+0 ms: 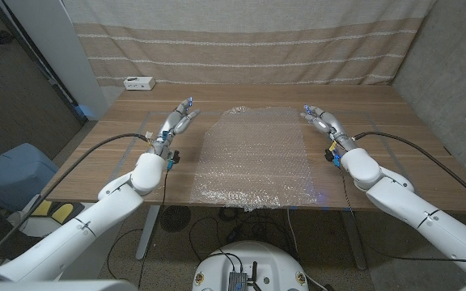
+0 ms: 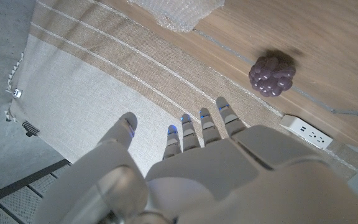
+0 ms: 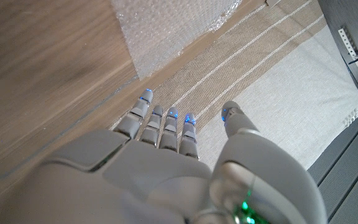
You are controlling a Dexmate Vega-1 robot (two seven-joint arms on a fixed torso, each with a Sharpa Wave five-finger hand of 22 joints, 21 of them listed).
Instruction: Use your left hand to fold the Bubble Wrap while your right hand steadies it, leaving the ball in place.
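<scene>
- The Bubble Wrap (image 1: pixel 254 158) is lying spread out across the middle of the wooden table (image 1: pixel 411 121), its near edge hanging slightly over the table's front edge.
- The left hand (image 1: pixel 176 123) is hovering just beside the sheet's far left corner, fingers extended and apart, holding nothing.
- The right hand (image 1: pixel 323 120) is waiting near the far right corner, also released, fingers straight and grasping nothing.
- The ball (image 2: pixel 271 74), a bumpy purple one, is sitting on the table near a white power strip (image 2: pixel 306 130) in the left wrist view, well apart from the sheet; I cannot make it out in the head view.
- Risk 1: if the right hand is not pressing down before the left one lifts a corner, the light sheet is likely sliding instead of creasing.
- Risk 2: the overhanging near edge could be dragging the whole wrap off the front if it gets tugged that way.
- Risk 3: a wide sweep of the left arm toward the back could be nudging the ball, which probably rolls easily.
</scene>
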